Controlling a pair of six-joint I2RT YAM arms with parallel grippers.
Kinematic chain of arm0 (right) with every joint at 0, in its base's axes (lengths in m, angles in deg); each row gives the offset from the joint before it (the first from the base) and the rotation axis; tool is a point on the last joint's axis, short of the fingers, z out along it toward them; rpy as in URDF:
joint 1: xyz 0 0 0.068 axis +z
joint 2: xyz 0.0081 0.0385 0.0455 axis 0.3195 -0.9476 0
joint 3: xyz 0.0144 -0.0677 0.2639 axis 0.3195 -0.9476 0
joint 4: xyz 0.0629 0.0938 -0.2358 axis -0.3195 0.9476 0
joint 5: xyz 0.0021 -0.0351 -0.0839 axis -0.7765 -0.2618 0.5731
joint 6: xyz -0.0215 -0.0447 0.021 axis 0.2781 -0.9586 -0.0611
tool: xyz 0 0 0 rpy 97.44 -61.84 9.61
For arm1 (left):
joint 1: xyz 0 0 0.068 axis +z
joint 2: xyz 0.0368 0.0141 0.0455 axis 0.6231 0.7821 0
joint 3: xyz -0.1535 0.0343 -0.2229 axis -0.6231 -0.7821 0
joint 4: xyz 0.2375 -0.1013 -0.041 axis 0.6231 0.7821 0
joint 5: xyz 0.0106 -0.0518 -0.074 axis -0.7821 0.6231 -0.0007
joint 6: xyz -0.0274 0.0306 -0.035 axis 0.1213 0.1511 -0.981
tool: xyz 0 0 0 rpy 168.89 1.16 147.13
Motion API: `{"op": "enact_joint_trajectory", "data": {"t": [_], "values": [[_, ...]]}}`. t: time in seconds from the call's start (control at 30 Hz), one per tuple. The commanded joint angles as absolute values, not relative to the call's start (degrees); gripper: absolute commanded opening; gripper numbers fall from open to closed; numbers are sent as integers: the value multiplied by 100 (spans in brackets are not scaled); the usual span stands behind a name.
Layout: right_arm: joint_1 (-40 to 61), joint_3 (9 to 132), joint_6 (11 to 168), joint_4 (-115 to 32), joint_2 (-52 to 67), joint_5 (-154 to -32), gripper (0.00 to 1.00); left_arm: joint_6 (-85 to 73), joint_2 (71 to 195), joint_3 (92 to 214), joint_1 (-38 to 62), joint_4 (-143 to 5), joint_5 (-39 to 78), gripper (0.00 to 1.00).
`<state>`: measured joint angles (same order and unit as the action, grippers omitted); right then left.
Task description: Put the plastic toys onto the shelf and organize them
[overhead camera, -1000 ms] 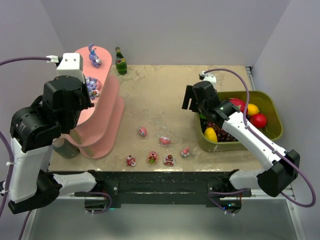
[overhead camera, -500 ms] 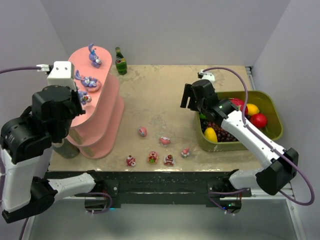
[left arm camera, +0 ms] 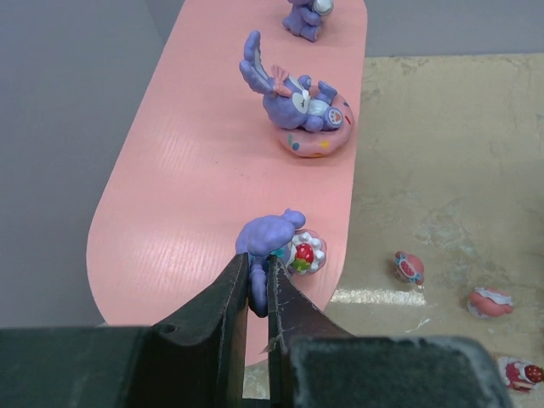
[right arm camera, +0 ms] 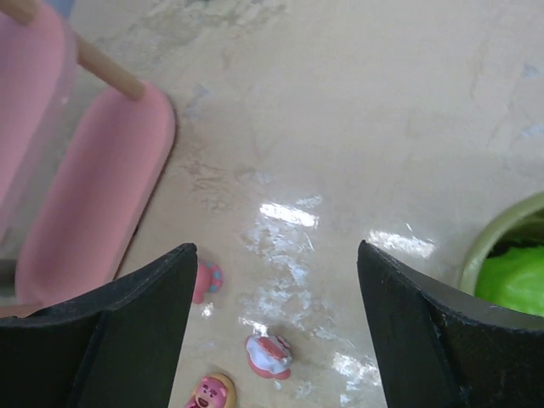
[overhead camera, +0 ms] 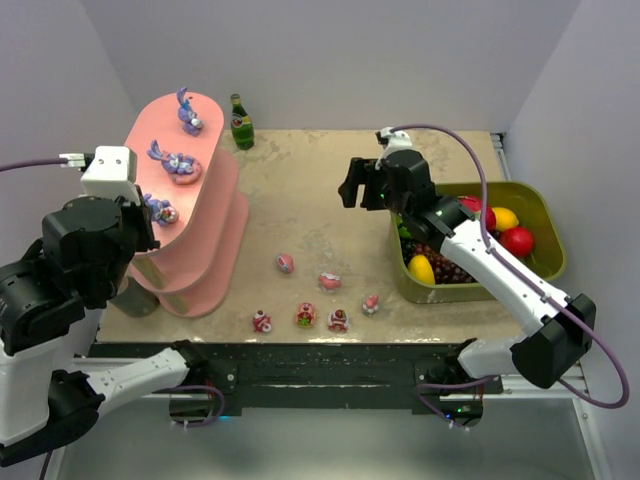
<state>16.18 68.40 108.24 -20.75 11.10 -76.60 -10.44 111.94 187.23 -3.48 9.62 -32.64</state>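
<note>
Only the left wrist view shows the left gripper (left arm camera: 257, 265) clearly: its fingers are nearly together, pinching a purple toy (left arm camera: 270, 238) at the shelf's (left arm camera: 195, 187) near right edge. From above, the arm hides that grip. Two more purple toys (left arm camera: 299, 100) sit farther back on the shelf. The right gripper (right arm camera: 274, 255) hangs over the mid-bench (overhead camera: 310, 190) with its fingers spread wide and empty. Six toys (overhead camera: 305, 316) lie by the bench's near edge, and the right wrist view catches only three of them. The tub (overhead camera: 545, 235) stands at the right edge.
</note>
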Motion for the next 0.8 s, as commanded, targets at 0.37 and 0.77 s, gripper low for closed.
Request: {"op": "enact_joint_trajectory", "data": {"t": [0.37, 0.77], "values": [[1934, 7160, 10541, -2707, 1048, -8019, 80, -740, 11193, 18725, -312, 866, -3295, 1], [1978, 7212, 10550, -2733, 934, -8098, 80, -652, 11078, 18620, -303, 866, -3409, 7]]}}
